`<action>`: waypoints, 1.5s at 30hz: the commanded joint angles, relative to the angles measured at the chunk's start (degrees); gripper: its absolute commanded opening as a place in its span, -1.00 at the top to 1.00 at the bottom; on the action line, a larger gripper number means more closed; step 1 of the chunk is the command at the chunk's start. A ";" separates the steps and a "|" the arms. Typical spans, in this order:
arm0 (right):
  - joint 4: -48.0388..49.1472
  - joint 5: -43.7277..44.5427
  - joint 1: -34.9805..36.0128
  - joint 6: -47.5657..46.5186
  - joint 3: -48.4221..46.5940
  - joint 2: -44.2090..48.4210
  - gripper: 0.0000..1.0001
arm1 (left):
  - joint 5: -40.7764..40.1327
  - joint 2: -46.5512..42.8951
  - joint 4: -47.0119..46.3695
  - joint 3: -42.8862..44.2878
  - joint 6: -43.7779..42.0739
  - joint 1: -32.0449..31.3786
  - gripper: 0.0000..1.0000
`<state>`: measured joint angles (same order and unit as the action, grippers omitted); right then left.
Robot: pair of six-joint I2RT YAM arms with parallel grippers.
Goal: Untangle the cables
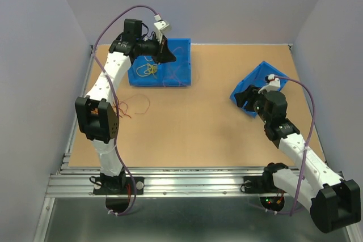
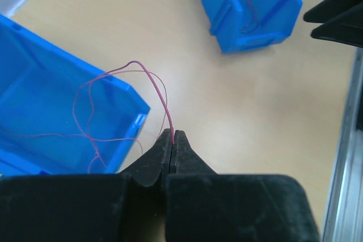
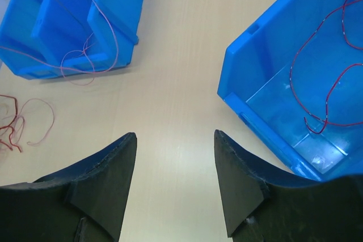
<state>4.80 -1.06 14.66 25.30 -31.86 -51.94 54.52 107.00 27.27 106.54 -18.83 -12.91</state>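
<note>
While pale grey walls [image 1: 227,4] box in the tan wooden desk [image 1: 198,128], the big blue bin [image 1: 184,46] sits at the far left, and everything reads off that bin. The left pincer [image 2: 172,136] is up by the bin's corner, jaws pressed together, clamped on the magenta-pink cable [image 2: 148,77]. That cable arches up from the tips and drapes back over the bin's wall. A yellow cable [image 1: 148,71] lies coiled inside the bin. A red cable [image 1: 134,107] lies loose on the desk on the bin's near side. Well to the right of the bin, the right pincer [image 3: 174,137] hangs with jaws apart, gripping nothing, over bare desk. It is just beside the small blue bin [image 3: 272,77], where a second red cable [image 3: 317,83] lies.
</note>
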 commanded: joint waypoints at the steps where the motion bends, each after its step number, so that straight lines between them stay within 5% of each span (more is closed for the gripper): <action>1: 3.38 0.09 0.11 -0.07 0.57 -0.09 -0.24 | 4.99 -2.93 2.61 1.74 0.73 -2.20 1.00; 4: 3.38 -0.08 0.11 -0.07 0.57 -0.09 -0.24 | -0.89 -4.78 0.43 -1.59 1.16 -6.42 1.00; 9: 3.38 -0.17 0.11 -0.07 0.48 -0.35 -0.24 | -7.85 -6.02 -9.15 -0.12 7.92 -4.85 1.00; 15: 3.46 -0.26 0.11 -0.07 0.74 -0.44 -0.23 | -10.31 2.68 -2.92 20.52 9.43 -0.72 1.00; 20: 3.64 -0.17 0.11 -0.07 0.83 -0.26 -0.22 | -14.00 6.11 -3.79 27.57 10.48 2.70 1.00; 33: 3.99 -0.52 0.11 -0.16 0.92 -0.62 -0.22 | -19.81 12.17 -7.85 19.58 4.33 3.15 1.00; 45: 4.26 -0.35 0.29 0.01 1.45 -0.79 -0.21 | -29.11 14.98 -10.57 13.51 4.41 -4.32 1.00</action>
<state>5.28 -1.10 14.66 25.30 -31.86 -53.32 30.02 122.65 20.69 119.68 -15.44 -15.73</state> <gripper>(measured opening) 0.608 0.030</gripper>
